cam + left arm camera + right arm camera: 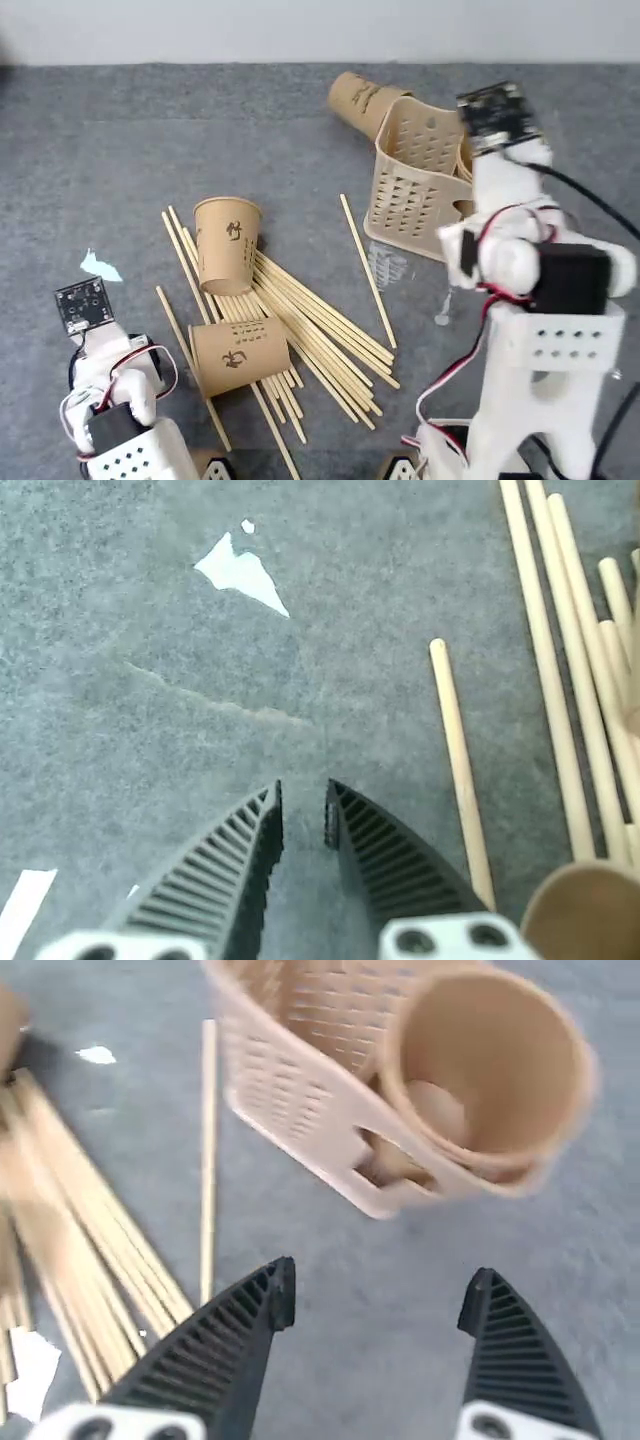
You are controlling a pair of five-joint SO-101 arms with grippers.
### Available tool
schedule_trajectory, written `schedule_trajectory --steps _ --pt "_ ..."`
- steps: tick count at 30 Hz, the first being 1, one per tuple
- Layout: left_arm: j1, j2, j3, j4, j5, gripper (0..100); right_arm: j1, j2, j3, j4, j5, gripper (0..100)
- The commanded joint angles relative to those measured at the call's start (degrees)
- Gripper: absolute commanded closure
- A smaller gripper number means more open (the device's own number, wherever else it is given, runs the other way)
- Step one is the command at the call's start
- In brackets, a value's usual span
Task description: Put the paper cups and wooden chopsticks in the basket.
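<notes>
A beige basket (415,175) stands upright at the back right, and a stack of paper cups (480,1070) rests in it. Another cup (360,100) lies on its side behind the basket. Two more cups (228,243) (238,355) sit on a fan of wooden chopsticks (310,335) in the middle. One chopstick (368,270) lies apart by the basket. My right gripper (385,1295) is open and empty, hovering over the mat just short of the basket (300,1090). My left gripper (302,810) is low at the front left, shut with only a narrow slit, holding nothing.
The grey mat (120,150) covers the table. A white paper scrap (100,267) lies near the left arm (110,390). The right arm (530,290) rises tall at the front right, beside the basket.
</notes>
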Motion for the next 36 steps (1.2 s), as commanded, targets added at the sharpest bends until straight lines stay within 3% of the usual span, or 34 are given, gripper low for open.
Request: schedule_trajectory --steps 1,8,15,19,22,27,36 --pt "0.1 -0.2 -2.2 0.4 -0.2 92 -8.1 0.5 -2.8 2.3 0.7 72.9" --pt "0.1 -0.2 -2.1 0.3 -0.1 92 -25.7 3.0 -1.4 -0.2 0.4 72.9" --pt "0.1 -0.2 -1.9 0.4 -0.4 92 -33.4 16.3 -1.8 -0.6 -1.1 72.6" --pt "0.1 -0.2 -1.9 0.4 -0.4 92 -40.2 19.9 -1.7 2.2 1.8 72.4" --pt "-0.2 -0.2 -1.9 0.4 -0.4 92 -45.0 20.3 -1.4 2.3 2.4 67.9" --pt "-3.9 -0.2 -2.1 0.3 -0.4 92 -49.7 20.5 2.9 2.1 6.2 49.6" --pt "-3.8 -0.2 -2.1 0.3 -0.4 92 -54.2 20.6 17.6 -8.5 15.3 49.3"
